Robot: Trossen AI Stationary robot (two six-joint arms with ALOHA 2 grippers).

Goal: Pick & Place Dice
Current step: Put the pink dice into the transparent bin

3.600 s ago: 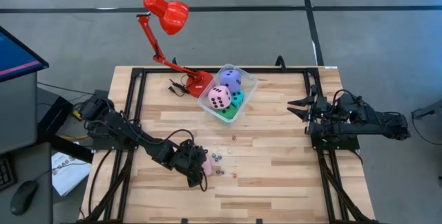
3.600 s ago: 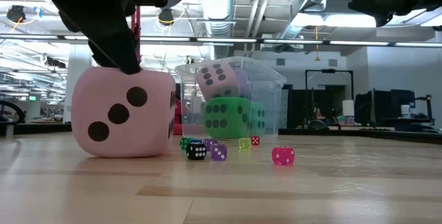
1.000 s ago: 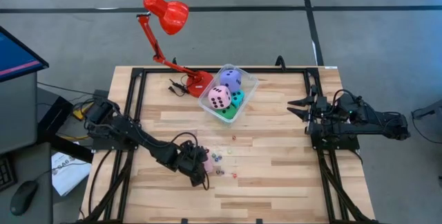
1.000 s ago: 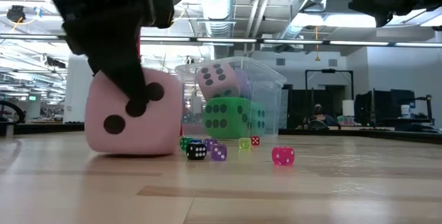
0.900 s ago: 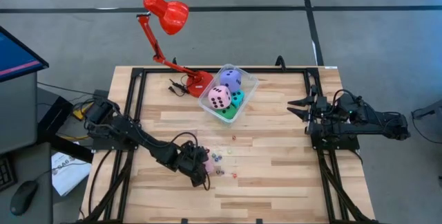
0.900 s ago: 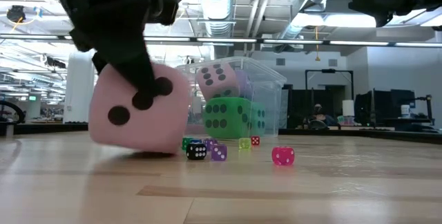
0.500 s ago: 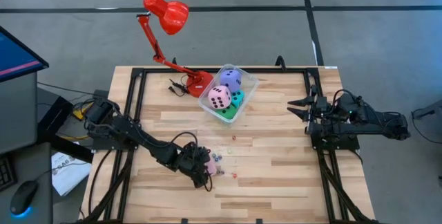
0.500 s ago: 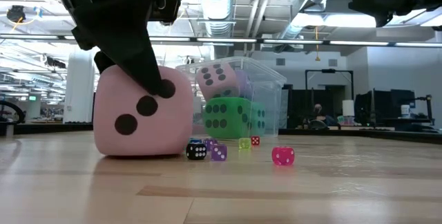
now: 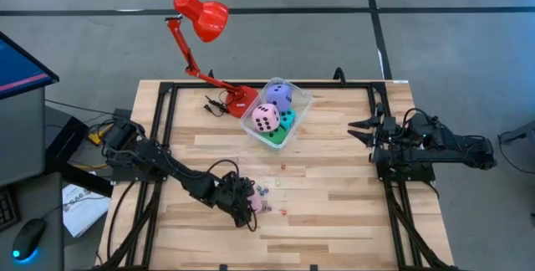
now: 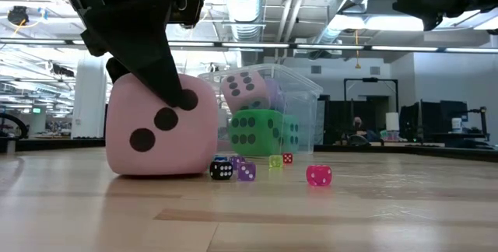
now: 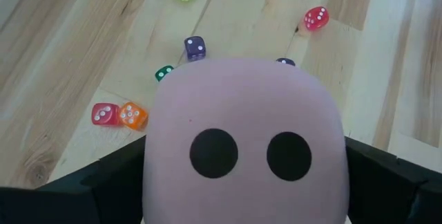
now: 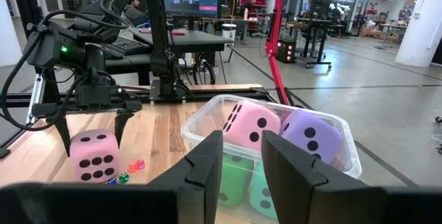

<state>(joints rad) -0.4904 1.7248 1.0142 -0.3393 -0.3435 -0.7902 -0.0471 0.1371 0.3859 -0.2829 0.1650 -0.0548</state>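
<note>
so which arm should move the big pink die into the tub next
Left. The left gripper is already closed around the big pink die at the table's near side. The right gripper is parked at the right edge, holding nothing, and the tub sits between them.

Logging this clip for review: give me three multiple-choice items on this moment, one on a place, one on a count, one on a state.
1. Where is the pink die that lies outside the clear tub?
A. On the table near the small dice
B. Under the red lamp
C. Beside the right arm

2. How many pips show on that die's face in the left wrist view?
A. Five
B. Two
C. Four

3. What is the left gripper doing?
A. Waiting open at the table's edge
B. Reaching into the tub
C. Shut on the pink die

Answers: 1 A, it rests on the wood with the small dice beside it. 2 B, two dark pips show. 3 C, its fingers press both sides of the die.
</note>
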